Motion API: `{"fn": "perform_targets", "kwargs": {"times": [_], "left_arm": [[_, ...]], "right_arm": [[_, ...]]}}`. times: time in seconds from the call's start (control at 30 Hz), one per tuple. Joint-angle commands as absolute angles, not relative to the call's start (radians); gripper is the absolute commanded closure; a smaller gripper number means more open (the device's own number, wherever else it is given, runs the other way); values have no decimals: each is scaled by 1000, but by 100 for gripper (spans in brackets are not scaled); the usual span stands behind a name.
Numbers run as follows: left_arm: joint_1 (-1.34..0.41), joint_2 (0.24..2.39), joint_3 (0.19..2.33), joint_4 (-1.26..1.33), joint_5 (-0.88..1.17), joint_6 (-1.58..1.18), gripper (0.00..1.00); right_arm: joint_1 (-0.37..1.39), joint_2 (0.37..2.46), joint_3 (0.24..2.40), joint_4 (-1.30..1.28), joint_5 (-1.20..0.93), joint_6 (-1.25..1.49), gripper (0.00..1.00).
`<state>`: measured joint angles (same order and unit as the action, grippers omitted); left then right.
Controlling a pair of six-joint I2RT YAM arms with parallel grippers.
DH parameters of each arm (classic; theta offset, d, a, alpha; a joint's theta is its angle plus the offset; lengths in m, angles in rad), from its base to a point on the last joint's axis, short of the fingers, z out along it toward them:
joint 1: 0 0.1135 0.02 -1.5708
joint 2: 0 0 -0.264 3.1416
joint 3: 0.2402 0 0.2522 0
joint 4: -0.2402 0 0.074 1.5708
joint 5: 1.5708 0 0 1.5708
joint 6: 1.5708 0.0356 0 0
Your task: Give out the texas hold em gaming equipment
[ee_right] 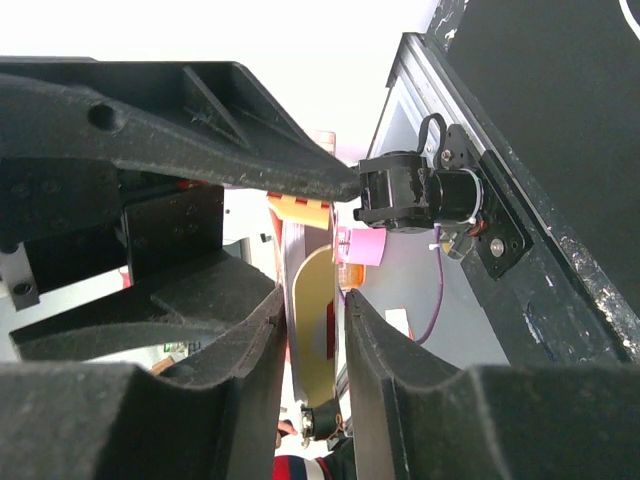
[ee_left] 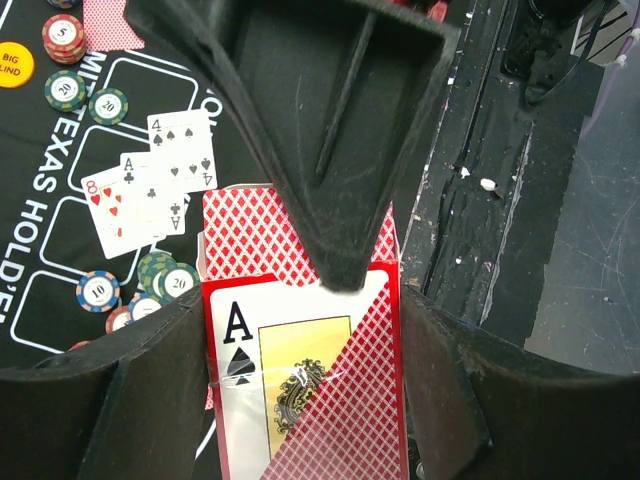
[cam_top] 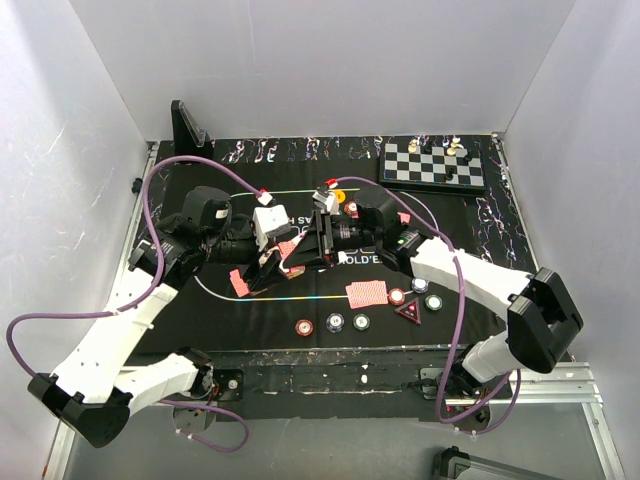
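Clamping a card box [ee_left: 300,400] from both sides, the left pincer [ee_left: 300,300] is pressed in on it over the mat; the box front shows a black ace of spades beside a red diamond-lattice corner, and red-backed cards [ee_left: 255,235] stand out of its far end; the right pincer [ee_right: 315,300] meets that end, its jaws a sliver apart with a yellowish edge between them, though whether they grip it I cannot tell; just beyond lie three face-up cards [ee_left: 150,190], an eight of hearts, an ace of clubs and a four of spades, overlapping, with green and blue poker chips [ee_left: 98,290] near; the black mat [ee_left: 50,250] covers a speckled black bench [ee_left: 500,200] enclosed by white walls [cam_top: 300,60]; the mat reads "TEXAS HOLD'E", the chips read 20, 10 and 5, and a yellow button [ee_left: 15,62] shows "BIG" above "LIND".
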<state>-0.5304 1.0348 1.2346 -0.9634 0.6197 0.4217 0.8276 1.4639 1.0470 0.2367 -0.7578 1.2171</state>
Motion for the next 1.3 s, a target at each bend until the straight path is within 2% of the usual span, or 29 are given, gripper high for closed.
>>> {"fn": "perform_targets", "kwargs": {"times": [0.0,0.73,1.13,1.2,1.27], "left_arm": [[-526,1006,1241,-933,646,411,83],[-526,1006,1253,-934,660,399,82],[-526,988,1232,-927,661,391,82],[-526,988,1233,-927,660,391,82],[-526,988,1233,-927,658,391,82]], "right_arm": [[796,1404,1014,249,-772,1203,65],[739,1348,1025,42,-718,1066,76],[701,1304,1002,75,-735,1101,79],[699,1296,996,107,-747,1121,70],[698,1289,991,127,-747,1143,53]]}}
